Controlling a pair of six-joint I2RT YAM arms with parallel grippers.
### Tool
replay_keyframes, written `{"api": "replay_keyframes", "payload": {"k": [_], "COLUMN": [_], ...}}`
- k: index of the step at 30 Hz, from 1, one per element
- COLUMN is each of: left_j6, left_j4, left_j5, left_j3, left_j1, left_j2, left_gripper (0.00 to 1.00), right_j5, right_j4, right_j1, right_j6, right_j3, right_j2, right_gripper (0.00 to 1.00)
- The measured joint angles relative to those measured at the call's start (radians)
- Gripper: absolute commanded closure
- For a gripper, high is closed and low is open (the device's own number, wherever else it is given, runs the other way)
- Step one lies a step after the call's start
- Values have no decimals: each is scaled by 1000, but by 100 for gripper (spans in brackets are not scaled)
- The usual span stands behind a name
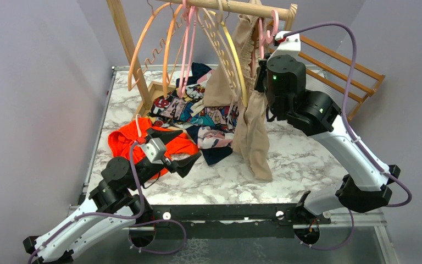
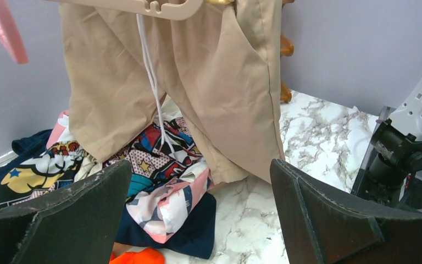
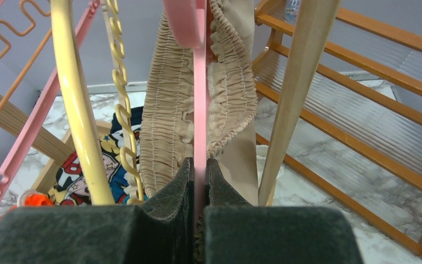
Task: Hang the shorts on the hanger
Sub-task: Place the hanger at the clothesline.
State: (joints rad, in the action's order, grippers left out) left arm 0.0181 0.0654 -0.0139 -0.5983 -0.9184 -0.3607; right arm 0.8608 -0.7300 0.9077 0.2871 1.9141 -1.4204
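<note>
The beige shorts (image 1: 254, 129) hang from the pink hanger (image 1: 273, 26), whose hook is in front of the wooden rail at the top. My right gripper (image 1: 259, 74) is up at the hanger beside the waistband. In the right wrist view it (image 3: 199, 171) is shut on the hanger's thin pink arm (image 3: 199, 110), with the gathered waistband (image 3: 167, 110) draped on both sides. My left gripper (image 1: 180, 147) is high over the table, open and empty. In the left wrist view it (image 2: 200, 214) faces the hanging shorts (image 2: 214, 82) and their white drawstring (image 2: 154, 93).
Orange hangers (image 1: 154, 38), another pink one (image 1: 188, 44) and a yellow hanger (image 1: 235, 52) hang on the wooden rail (image 1: 236, 6). A comic-print cloth (image 1: 209, 118) and an orange garment (image 1: 126, 137) lie on the marble table (image 1: 296, 159). A wooden slatted rack (image 1: 343, 74) stands at the right.
</note>
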Motion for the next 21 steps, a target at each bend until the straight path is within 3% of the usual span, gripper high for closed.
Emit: {"api": "replay_keyframes", "payload": {"k": [21], "left_j6": [-1], "left_j4": [5], "left_j5": [4], "left_j3": [65], "left_j1": [0], "left_j2": [86], "left_gripper": [1], "right_j5": [-67], "right_j4": [44], "right_j1": [-91], "right_j6": [-18], "right_j3": [109], "right_j2": [-63], "right_gripper": [99]}}
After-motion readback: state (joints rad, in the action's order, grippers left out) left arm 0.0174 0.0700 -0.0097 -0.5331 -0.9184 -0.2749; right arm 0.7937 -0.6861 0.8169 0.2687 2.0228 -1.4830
